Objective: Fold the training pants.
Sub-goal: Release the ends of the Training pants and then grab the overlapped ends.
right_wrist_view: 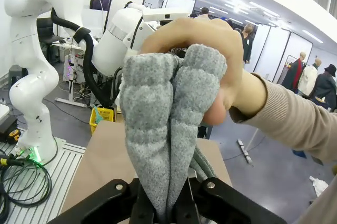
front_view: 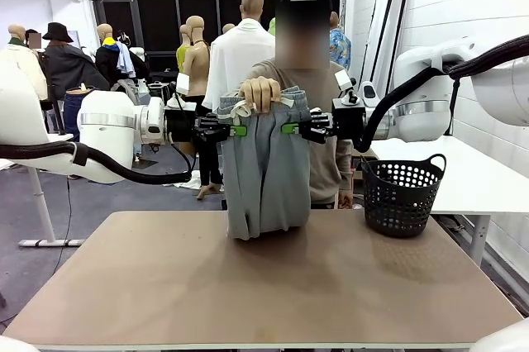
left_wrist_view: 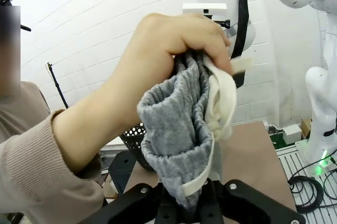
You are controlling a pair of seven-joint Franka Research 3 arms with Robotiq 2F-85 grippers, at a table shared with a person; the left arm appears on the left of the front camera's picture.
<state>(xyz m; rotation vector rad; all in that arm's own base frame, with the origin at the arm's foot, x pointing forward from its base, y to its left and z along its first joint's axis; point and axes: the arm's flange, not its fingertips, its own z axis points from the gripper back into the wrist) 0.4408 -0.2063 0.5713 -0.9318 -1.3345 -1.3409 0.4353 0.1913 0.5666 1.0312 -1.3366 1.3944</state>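
Front view: one garment, two grippers, one hand

One pair of grey training pants [front_view: 266, 170] hangs folded lengthwise above the far edge of the single brown table [front_view: 248, 286]. It is held up at three places. The person's one visible hand [front_view: 261, 93] bunches the waistband at the top. The left gripper [front_view: 240, 130] is clamped on the pants' left edge just below it, and the right gripper [front_view: 288, 128] is clamped on the right edge. One black perforated basket [front_view: 402, 195] stands on the table to the right, well apart from the pants. Whether the pants' lower end touches the tabletop or hangs just clear is hard to tell from here.

Left wrist view adds what the front hides: ribbed cloth pinched between the closed fingers, and one pale drawstring [left_wrist_view: 224, 98] looping down from the fist. Right wrist view shows two thick rolls of grey fabric running down into that gripper's closed fingers, and a tan sleeve [right_wrist_view: 295, 119].
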